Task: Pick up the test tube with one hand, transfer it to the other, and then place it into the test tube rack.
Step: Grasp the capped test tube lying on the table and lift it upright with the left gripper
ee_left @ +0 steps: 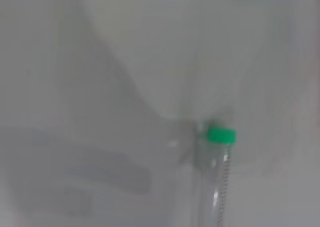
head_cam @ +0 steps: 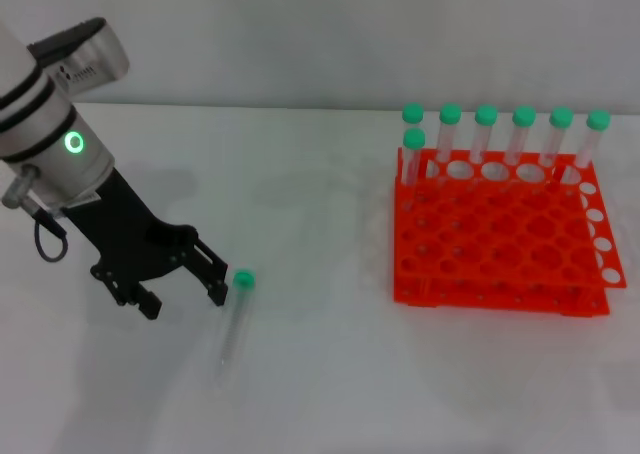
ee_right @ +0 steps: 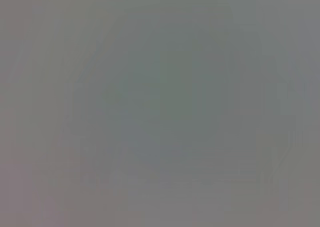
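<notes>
The test tube [head_cam: 236,324] lies flat on the white table, its green cap [head_cam: 243,279] toward the far side and its tapered tip toward the front. It also shows in the left wrist view [ee_left: 216,187]. My left gripper [head_cam: 184,292], black on the silver arm with the green ring, is open low over the table, just left of the cap. Its nearest finger [head_cam: 214,284] is beside the cap; whether it touches, I cannot tell. The orange-red test tube rack [head_cam: 500,239] stands at the right. The right gripper is out of view; its wrist view shows only plain grey.
Several green-capped tubes [head_cam: 485,139] stand upright along the rack's far row, and one more [head_cam: 413,152] stands at its left end. The rack's other holes are empty. A pale wall rises behind the table.
</notes>
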Robot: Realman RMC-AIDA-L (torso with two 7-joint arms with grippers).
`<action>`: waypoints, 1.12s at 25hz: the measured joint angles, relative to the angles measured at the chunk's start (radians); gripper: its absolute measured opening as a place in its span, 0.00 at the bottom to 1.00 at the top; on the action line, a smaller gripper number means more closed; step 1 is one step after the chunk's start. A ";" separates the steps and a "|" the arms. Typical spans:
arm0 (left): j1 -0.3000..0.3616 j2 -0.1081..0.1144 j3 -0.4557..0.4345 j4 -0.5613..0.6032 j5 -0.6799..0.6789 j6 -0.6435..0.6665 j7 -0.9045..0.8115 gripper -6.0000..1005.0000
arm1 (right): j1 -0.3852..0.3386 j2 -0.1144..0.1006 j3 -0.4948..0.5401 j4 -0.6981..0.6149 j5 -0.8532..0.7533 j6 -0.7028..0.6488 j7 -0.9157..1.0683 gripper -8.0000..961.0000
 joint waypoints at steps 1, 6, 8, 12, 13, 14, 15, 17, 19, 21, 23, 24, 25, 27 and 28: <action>0.000 -0.002 0.000 0.005 0.006 -0.003 -0.004 0.82 | 0.000 0.003 0.000 0.000 0.000 0.000 0.000 0.70; 0.000 -0.008 0.000 0.058 0.025 -0.005 -0.023 0.80 | -0.001 0.008 0.000 0.003 0.000 -0.001 0.000 0.70; -0.001 -0.015 0.000 0.072 0.034 -0.005 -0.028 0.79 | -0.001 0.012 0.000 0.004 -0.003 -0.001 -0.001 0.70; -0.004 -0.032 0.000 0.080 0.038 -0.017 -0.034 0.77 | -0.001 0.018 0.000 0.007 -0.006 -0.001 -0.004 0.70; -0.004 -0.032 0.000 0.080 0.038 -0.017 -0.034 0.76 | -0.002 0.019 0.000 0.008 -0.006 -0.001 -0.005 0.70; -0.002 -0.036 0.000 0.084 0.039 -0.025 -0.038 0.76 | -0.003 0.020 0.000 0.009 -0.006 -0.001 -0.006 0.70; 0.002 -0.037 0.000 0.090 0.039 -0.030 -0.041 0.74 | -0.003 0.021 0.000 0.009 -0.006 -0.001 -0.007 0.70; 0.008 -0.038 0.000 0.101 0.042 -0.040 -0.049 0.69 | -0.005 0.024 0.000 0.009 -0.003 0.001 -0.009 0.70; 0.014 -0.038 0.000 0.107 0.048 -0.046 -0.054 0.64 | -0.005 0.025 0.000 0.009 0.000 0.002 -0.010 0.70; 0.018 -0.038 0.000 0.109 0.052 -0.049 -0.055 0.64 | -0.006 0.028 0.000 0.008 0.000 0.002 -0.010 0.70; 0.022 -0.042 -0.001 0.114 0.054 -0.058 -0.056 0.64 | -0.006 0.032 0.000 0.004 -0.003 0.002 -0.010 0.70; 0.024 -0.045 -0.001 0.117 0.054 -0.064 -0.057 0.64 | -0.005 0.032 0.000 0.004 -0.004 0.002 -0.011 0.70; 0.026 -0.046 -0.001 0.120 0.055 -0.070 -0.057 0.64 | -0.004 0.033 0.000 0.003 -0.005 0.003 -0.011 0.70; 0.030 -0.049 -0.001 0.121 0.056 -0.084 -0.058 0.64 | -0.001 0.034 -0.001 0.003 -0.007 0.004 -0.012 0.70; 0.031 -0.049 -0.001 0.121 0.056 -0.091 -0.058 0.64 | 0.001 0.034 -0.002 0.003 -0.007 0.005 -0.012 0.70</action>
